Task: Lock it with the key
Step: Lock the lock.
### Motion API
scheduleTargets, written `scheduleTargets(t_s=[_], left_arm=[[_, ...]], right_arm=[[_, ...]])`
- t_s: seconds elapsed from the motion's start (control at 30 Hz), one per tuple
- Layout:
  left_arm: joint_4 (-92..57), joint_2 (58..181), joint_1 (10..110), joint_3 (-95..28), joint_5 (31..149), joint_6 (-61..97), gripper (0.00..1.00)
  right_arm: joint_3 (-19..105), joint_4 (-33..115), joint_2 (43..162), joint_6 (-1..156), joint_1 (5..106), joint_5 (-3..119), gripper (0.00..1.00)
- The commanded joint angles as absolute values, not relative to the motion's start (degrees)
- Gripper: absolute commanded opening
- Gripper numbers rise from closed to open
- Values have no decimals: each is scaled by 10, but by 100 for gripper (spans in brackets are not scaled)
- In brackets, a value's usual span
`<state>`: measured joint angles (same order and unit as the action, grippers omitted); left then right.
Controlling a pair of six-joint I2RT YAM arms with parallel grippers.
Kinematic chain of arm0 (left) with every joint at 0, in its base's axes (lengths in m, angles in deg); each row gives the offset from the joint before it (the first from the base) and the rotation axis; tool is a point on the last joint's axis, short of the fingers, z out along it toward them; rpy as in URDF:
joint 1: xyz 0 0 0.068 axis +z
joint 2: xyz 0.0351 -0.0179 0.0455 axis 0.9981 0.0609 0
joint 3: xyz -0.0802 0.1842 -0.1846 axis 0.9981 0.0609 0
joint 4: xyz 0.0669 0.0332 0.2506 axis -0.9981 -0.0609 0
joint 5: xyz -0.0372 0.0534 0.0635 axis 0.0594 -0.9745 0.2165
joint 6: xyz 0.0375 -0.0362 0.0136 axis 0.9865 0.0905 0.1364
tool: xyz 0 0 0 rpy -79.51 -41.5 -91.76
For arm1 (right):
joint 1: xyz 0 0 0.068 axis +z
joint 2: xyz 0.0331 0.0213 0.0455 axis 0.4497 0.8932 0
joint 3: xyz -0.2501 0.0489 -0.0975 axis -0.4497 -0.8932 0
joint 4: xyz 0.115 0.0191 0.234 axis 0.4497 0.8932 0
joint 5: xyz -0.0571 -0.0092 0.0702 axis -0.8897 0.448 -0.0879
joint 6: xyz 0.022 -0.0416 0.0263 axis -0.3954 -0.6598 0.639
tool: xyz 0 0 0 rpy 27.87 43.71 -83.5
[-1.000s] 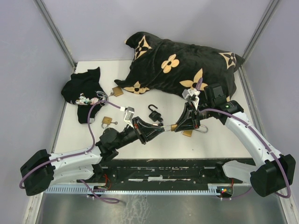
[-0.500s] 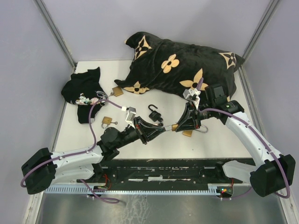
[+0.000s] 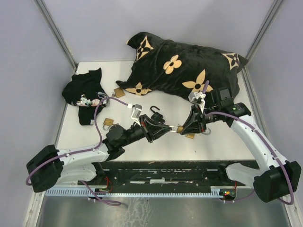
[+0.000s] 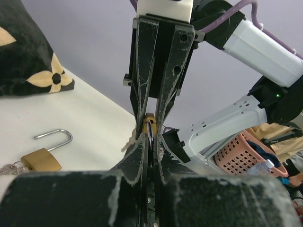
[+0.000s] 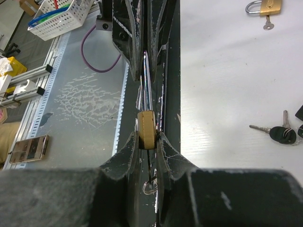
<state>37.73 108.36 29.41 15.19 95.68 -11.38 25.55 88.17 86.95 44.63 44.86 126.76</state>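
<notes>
With my right jaws pinching the brass padlock (image 5: 146,128) edge-on above the desk (image 3: 156,149) and my left jaws pressed together on its shackle, any drift between my wrists could bind the shackle, twist it in my grip, or slip it out.

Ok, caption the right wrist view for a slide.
Right hand grips brass padlock as left hand holds its shackle.
</notes>
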Motion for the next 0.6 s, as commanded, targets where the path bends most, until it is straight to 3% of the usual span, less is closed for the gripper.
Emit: scheduleTargets(t_s=[0.0,0.57], left_arm=[[321,1105,278,113,996,-147,3],[284,1110,278,127,1045,-130,3]], right_arm=[[263,839,857,417,477,1319,2],[277,829,862,451,450,1335,2]])
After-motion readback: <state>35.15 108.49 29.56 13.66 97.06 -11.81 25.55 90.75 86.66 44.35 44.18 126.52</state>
